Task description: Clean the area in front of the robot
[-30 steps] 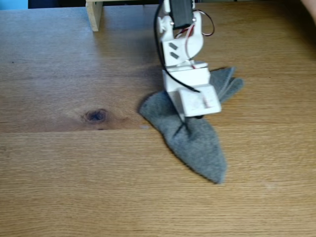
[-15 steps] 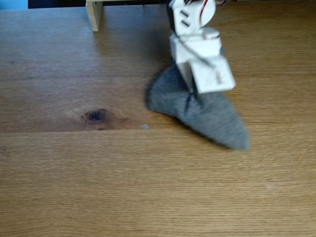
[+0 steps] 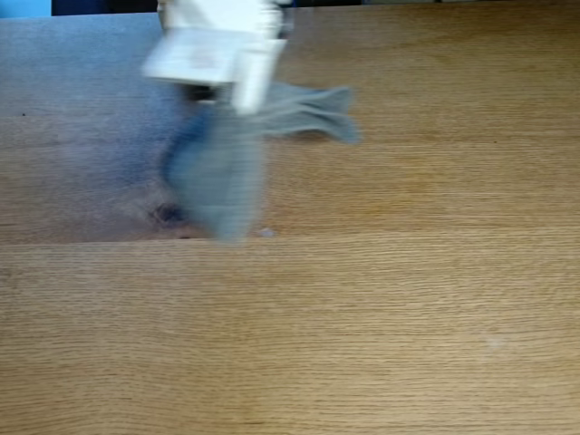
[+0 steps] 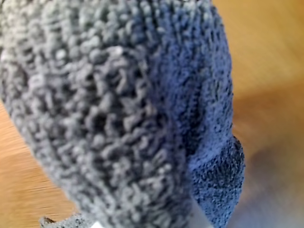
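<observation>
While blurred, the robot [image 3: 217, 50] reaches low over grey cloth [image 3: 227, 172].

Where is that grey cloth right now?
In the fixed view the grey cloth hangs blurred at upper left, just below the white tool, its lower end by the dark knot in the tabletop. The wrist view shows it close up.

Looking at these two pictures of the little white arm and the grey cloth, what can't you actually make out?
- Gripper, fixed view: smeared by motion, fingertips behind the cloth, so open or shut is unclear.
- Dark knot in the tabletop, fixed view: mostly covered by the cloth.
- Wrist view: cloth blocks nearly everything; the table there is a blur.
- Arm's upper part, fixed view: cut off by the top edge.
</observation>
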{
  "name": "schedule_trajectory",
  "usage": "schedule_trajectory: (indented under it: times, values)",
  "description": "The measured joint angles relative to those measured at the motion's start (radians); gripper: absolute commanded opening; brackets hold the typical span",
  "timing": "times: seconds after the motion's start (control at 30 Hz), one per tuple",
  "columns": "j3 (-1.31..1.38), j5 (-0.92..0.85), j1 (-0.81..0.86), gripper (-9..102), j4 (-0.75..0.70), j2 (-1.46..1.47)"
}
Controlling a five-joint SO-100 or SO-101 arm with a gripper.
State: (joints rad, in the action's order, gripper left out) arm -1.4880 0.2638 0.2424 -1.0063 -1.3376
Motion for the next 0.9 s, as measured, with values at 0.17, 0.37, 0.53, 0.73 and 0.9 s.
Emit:
schedule_trajectory:
  times: [0.17,0.37,0.53,0.73,0.9]
  values:
    - [0.000,0.049,0.215,0,-0.146,-0.002]
    - [-0.014,0.060,0.314,0,-0.173,-0.002]
    - [-0.017,0.060,0.330,0,0.031,0.091]
    - [-0.017,-0.021,0.264,0,0.446,0.368]
    - [-0.017,-0.040,0.115,0,0.569,0.482]
